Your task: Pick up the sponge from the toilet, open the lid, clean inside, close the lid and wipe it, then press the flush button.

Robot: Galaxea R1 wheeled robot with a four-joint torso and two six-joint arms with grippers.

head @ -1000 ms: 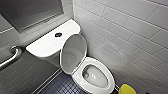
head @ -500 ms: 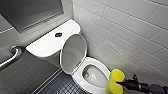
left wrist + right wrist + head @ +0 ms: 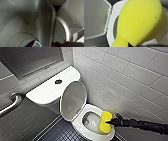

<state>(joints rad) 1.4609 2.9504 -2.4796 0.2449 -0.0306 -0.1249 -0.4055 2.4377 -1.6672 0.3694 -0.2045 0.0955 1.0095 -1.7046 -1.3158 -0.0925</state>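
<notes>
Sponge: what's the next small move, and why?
Probably ease the sponge down and inward, into the bowl. The lid already stands open. The right gripper pinches the sponge at its middle, and the sponge sits over the seat ring on the tiled-wall side rather than inside the bowl. The inside looks not yet reached.

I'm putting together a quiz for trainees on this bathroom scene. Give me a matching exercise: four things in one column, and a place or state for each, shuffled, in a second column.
1. sponge
2. lid
3. flush button
4. grab bar

A. on the wall, left of the tank
B. raised, standing open
C. pinched in the right gripper, over the seat
D. centred on the tank's top

Pairs: 1-C, 2-B, 3-D, 4-A
</notes>
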